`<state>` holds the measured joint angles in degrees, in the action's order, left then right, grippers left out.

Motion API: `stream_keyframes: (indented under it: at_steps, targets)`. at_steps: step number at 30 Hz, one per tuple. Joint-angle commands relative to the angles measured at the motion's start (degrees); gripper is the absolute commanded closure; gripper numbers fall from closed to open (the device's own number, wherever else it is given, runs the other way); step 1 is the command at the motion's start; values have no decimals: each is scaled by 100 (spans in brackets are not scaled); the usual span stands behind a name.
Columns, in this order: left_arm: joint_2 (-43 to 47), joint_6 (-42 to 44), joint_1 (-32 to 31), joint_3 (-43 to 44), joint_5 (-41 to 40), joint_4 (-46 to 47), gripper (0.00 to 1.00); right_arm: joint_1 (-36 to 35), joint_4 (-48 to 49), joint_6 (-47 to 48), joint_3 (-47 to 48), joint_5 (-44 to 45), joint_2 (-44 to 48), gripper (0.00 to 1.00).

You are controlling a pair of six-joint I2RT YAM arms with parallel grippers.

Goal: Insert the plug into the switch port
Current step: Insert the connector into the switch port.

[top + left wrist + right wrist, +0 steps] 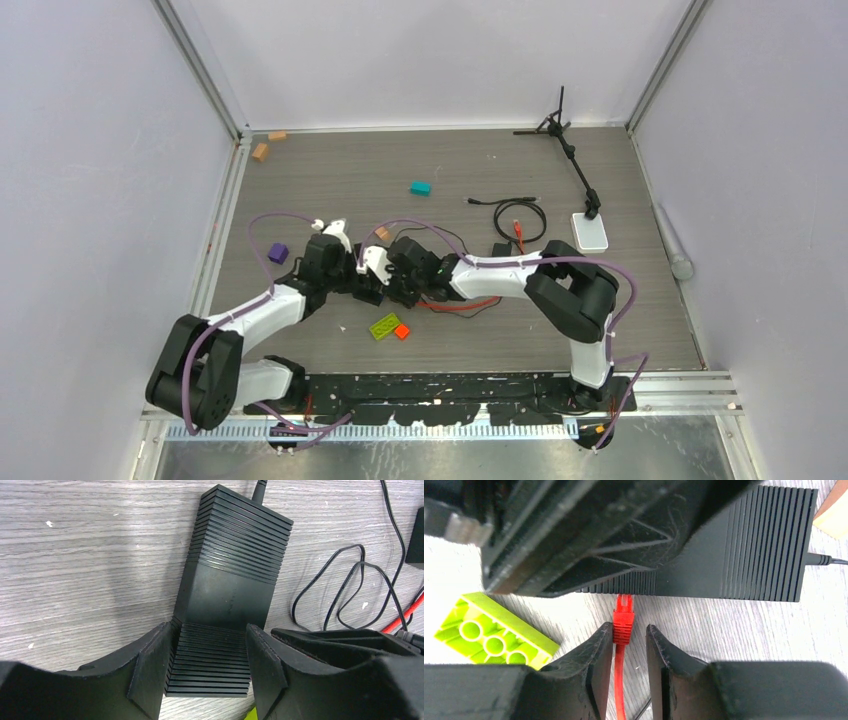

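The right gripper (pixel 629 629) is released. Its two matte black fingers (pixel 599 655) stand a little apart, and bare table shows between one of them and what lies in the gap. In that gap is the plug (pixel 623 617), a small red moulded boot with a clear-looking clip at its tip. It lies against one finger and is apart from the other. The thin, smooth red cable (pixel 619 690) runs back from it between the fingers and out of view.

Just beyond the fingertips, the plug's tip meets the long edge of the switch (pixel 749 545), a flat black plastic box with fine parallel ribs. The port face is hidden, so I cannot tell whether the tip is seated.

Off to one side of the fingers lies a lime brick (pixel 489 630) with round studs, cut off by a finger. Farther out, a thin black lead (pixel 829 560) leaves the switch's end, and a tan block (pixel 834 510) is clipped by the corner.

The left gripper (pixel 209 630) straddles the switch's near end. Its rough-edged black fingers (pixel 150 665) sit hard against both ribbed sides, but I cannot tell whether they are pressing or only flanking it. Beyond them is grey wood-grain table (pixel 75 570). To one side, thin black wire (pixel 350 590) lies in loops. From above, both wrists crowd together and hide the switch.
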<state>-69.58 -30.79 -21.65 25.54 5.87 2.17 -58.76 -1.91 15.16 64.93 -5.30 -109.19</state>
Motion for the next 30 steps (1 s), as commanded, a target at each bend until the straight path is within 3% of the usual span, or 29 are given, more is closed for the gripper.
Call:
stream_keyframes:
  at_steps: [1, 14, 18, 30]
  targets:
    - [-121, 130, 29, 206, 241, 330, 43, 134, -133, 11, 150, -276, 31, 64]
    - [-178, 138, 47, 93, 314, 411, 43, 153, 345, -378, -322, -316, 149, 64]
    - [-181, 131, 56, 78, 335, 415, 43, 152, 455, -463, -412, -262, 208, 54]
    - [-241, 127, 64, 72, 381, 461, 43, 146, 492, -516, -755, -53, 539, 61]
